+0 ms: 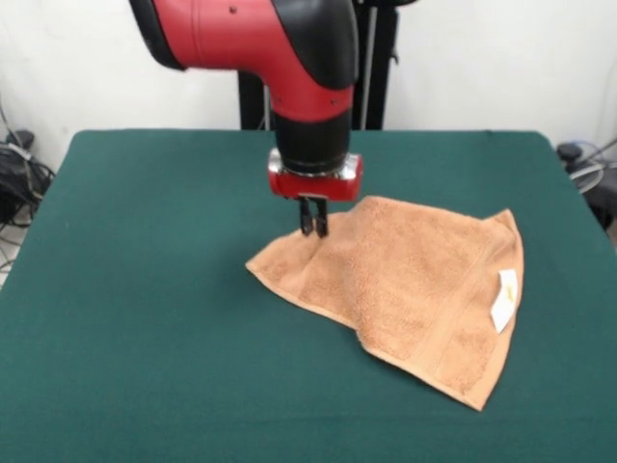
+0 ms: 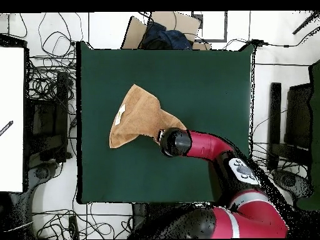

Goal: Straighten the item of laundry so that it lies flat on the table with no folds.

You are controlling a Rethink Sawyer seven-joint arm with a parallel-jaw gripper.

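front view: the gripper (image 1: 313, 228) has its fingers pinched close on a raised ridge of the towel (image 1: 405, 280), near its left corner, on the table (image 1: 145, 289)

overhead view: the towel (image 2: 137, 115) lies left of centre, the gripper hidden under the arm (image 2: 206, 145)

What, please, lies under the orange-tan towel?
Around the towel only the green table shows. The towel lies folded over itself, so whatever is beneath is covered. The gripper meets its left corner.
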